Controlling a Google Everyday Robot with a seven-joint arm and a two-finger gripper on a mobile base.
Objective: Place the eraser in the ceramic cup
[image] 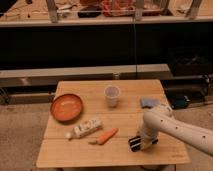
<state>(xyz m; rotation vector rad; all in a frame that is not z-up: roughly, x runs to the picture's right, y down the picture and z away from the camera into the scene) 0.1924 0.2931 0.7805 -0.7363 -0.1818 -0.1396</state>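
One eraser [134, 143], a small black block with white stripes, lies on the wooden surface [75, 156] at about five o'clock from its middle, close to the near edge. The gripper [139, 143] sits right on the block, reaching down from the thick white arm [172, 129] that comes in from four o'clock, and its fingers are drawn together on the eraser, whose striped left end sticks out beyond them. The block rests flat on the wood. Just beside it at nine o'clock lies a carrot [106, 136], angled so that its tip points toward one o'clock and its pale end toward seven. Touching or nearly touching that pale end, at ten o'clock from the carrot, a white bottle [87, 128] lies on its side. The ceramic cup [112, 95], whitish and tapered, stands upright at eleven o'clock from the eraser, well apart from it, near the middle of the far half of the surface. An orange bowl [66, 107] sits toward nine o'clock, near the left edge. A light-blue sponge [149, 102] lies at three o'clock from the cup, just past the arm's upper bend. Behind the surface, at twelve o'clock, runs a dark low shelf [100, 75].
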